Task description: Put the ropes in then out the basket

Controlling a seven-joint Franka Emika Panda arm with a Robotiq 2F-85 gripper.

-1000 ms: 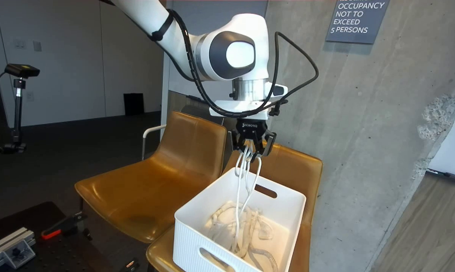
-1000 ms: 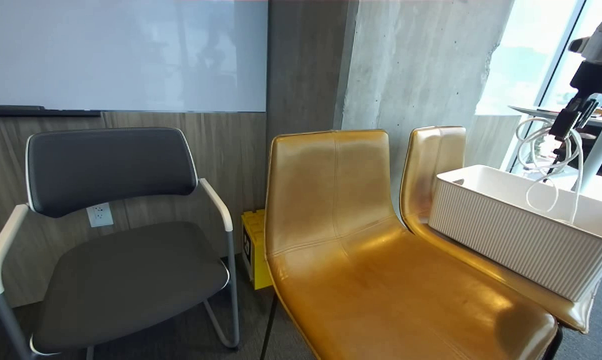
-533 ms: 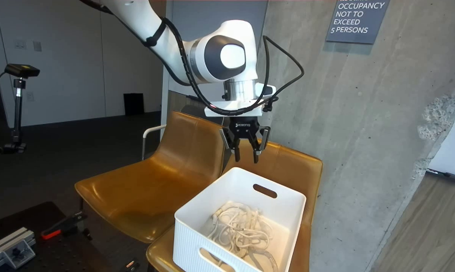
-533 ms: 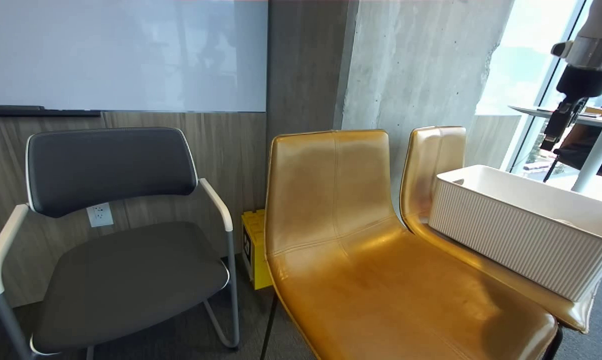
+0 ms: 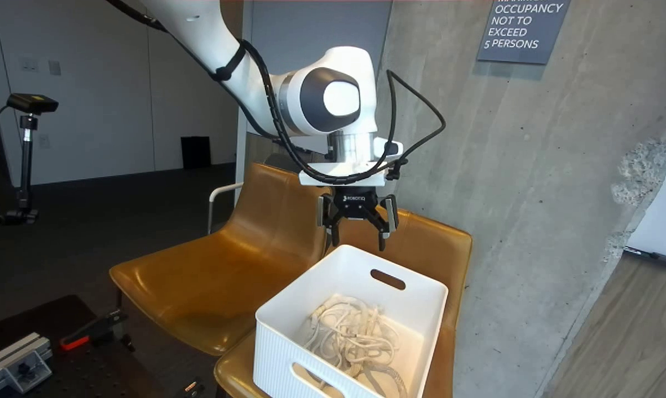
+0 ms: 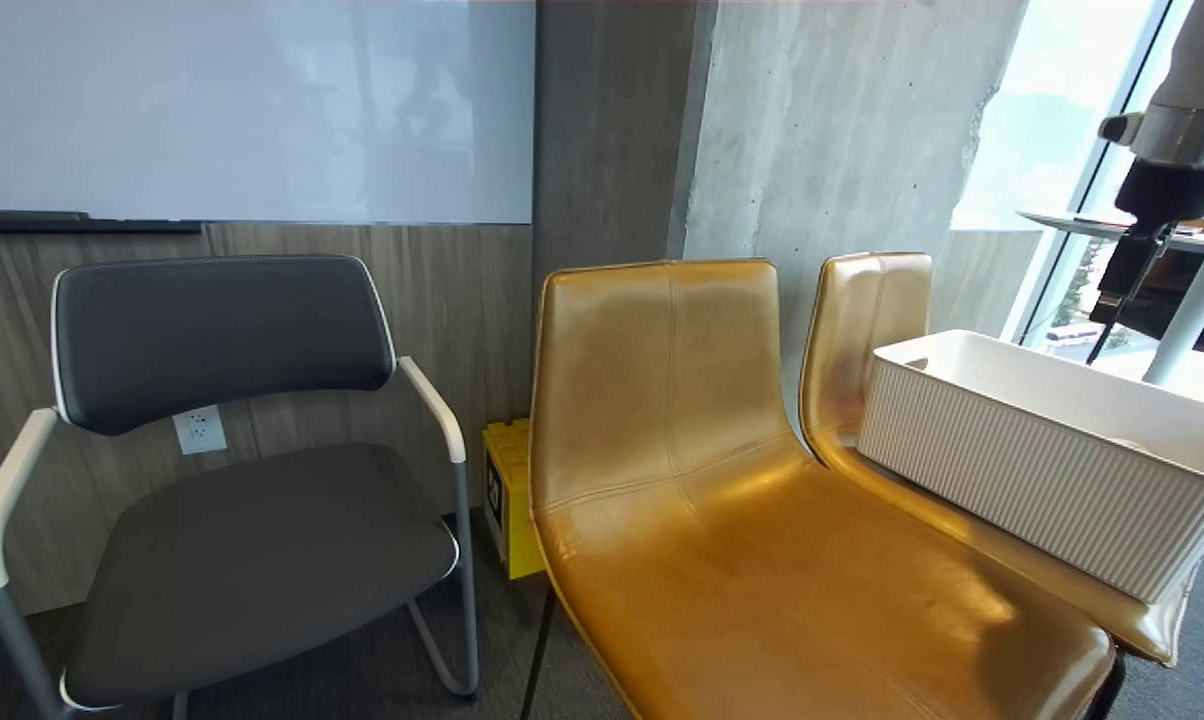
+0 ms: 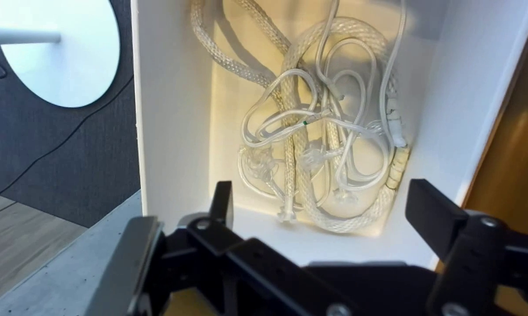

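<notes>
While the part-visible wall sign read "OCCUPANCY NOT TO EXCEED 5 PERSONS", the ROBOTIQ-marked gripper hung with jaws spread above the white ribbed basket, wherein tangled whitish ropes lay.

White rect. plastic basket — thick off-white braided ropes & thin white cords, tangled, inside. Black two-finger gripper, jaws wide apart. Outside, l. — round white disc, thin blk. cable, dk. grey floor.
</notes>
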